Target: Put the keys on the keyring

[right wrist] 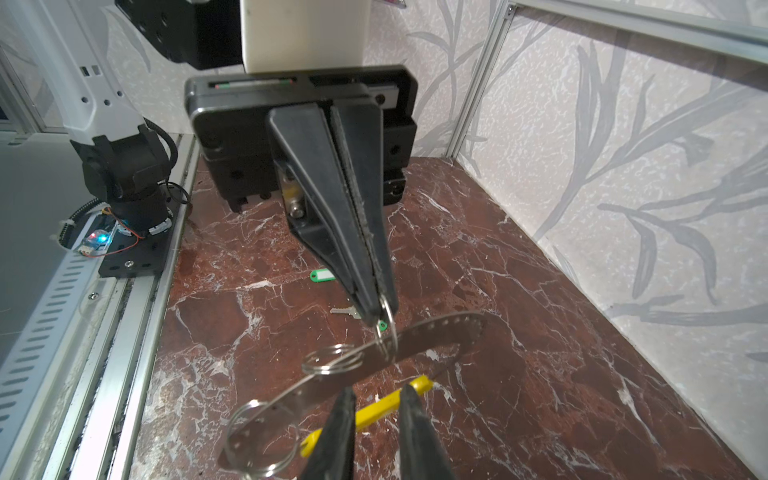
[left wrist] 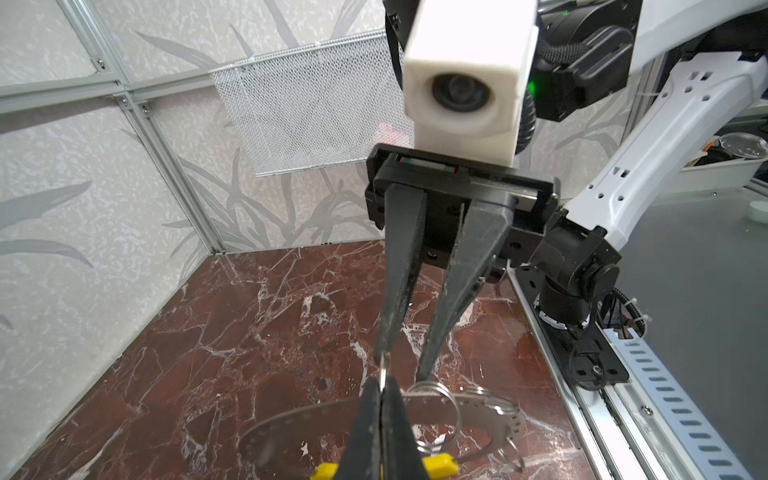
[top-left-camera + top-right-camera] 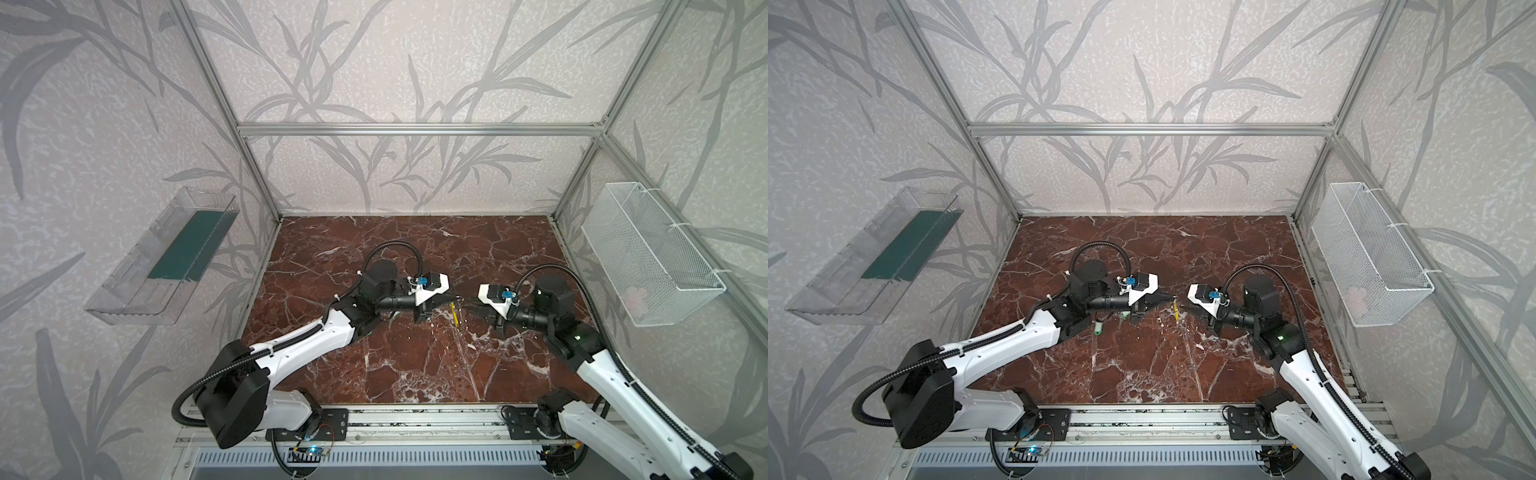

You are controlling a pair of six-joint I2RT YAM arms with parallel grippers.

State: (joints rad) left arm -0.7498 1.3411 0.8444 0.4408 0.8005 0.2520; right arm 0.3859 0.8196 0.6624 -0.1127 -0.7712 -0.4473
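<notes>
A: The left gripper (image 1: 376,313) is seen pressed hard together; a small split ring (image 1: 387,328) is pinched at its very tips, and that ring is threaded through the keyring (image 1: 440,330).

B: That is borne out in the right wrist view; the keyring's grey perforated band is hung below the pinch, with the yellow sleeve (image 2: 436,463) on its lower section; whether the table (image 2: 208,374) is touched cannot be told.

A: And the right gripper (image 1: 378,390)?

B: It is held just beside the keyring with its jaws parted; the yellow sleeve is seen through the gap, and nothing is gripped.

A: Further split rings (image 1: 332,359) are carried along the keyring's band.

B: A green tag (image 1: 322,275) is spotted flat on the marble, beyond the keyring on the left arm's side; a white label is shown on it, but any writing is too small to be read; a metal key (image 1: 343,310) is lying nearer the keyring.

A: In both top views the keyring is found between the two gripper tips.
</notes>
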